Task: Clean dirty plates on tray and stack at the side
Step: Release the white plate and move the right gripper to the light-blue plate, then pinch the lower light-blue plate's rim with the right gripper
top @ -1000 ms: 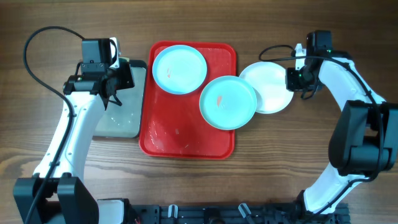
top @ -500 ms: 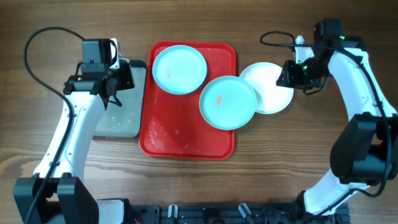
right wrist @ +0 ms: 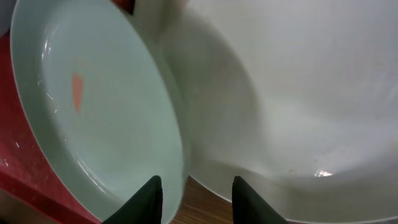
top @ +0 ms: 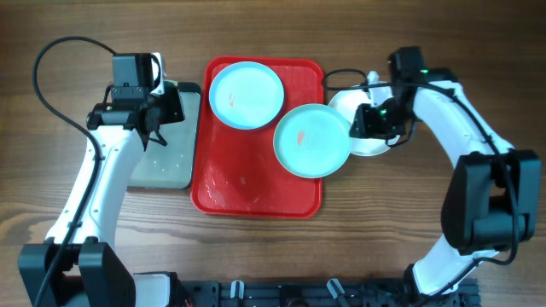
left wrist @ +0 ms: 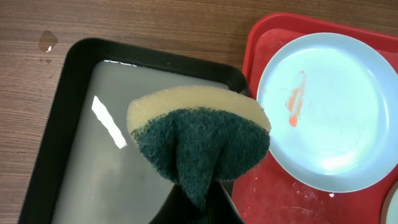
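Pale aqua plate with a red smear sits mid-frame in the overhead view, partly on the red tray and hanging over its right rim; its right edge laps onto the white plate, which lies on the wooden table just right of the tray. The third plate lies flat in the tray's upper half, with a red streak on it, clear in the left wrist view.

The right gripper is low over the seam where the aqua and white plates overlap; the jaws are spread, and in the right wrist view the aqua rim appears to run between the two fingertips with nothing pinched yet. The left gripper is at the upper left, pressed together on a folded sponge, green scourer side out; it hangs over the grey tray, which holds water.

Likely step: grabbing the aqua plate by its rim.

Risks:
- The lower finger may catch the white plate too, since the rims are stacked there, and drag or lift both.
- A thin edge grip on a smooth plate may slip or let it tilt.
- A pull to the side may snag the tray rim and shift the tray.
- The sponge may drip on the wood if it is carried across.
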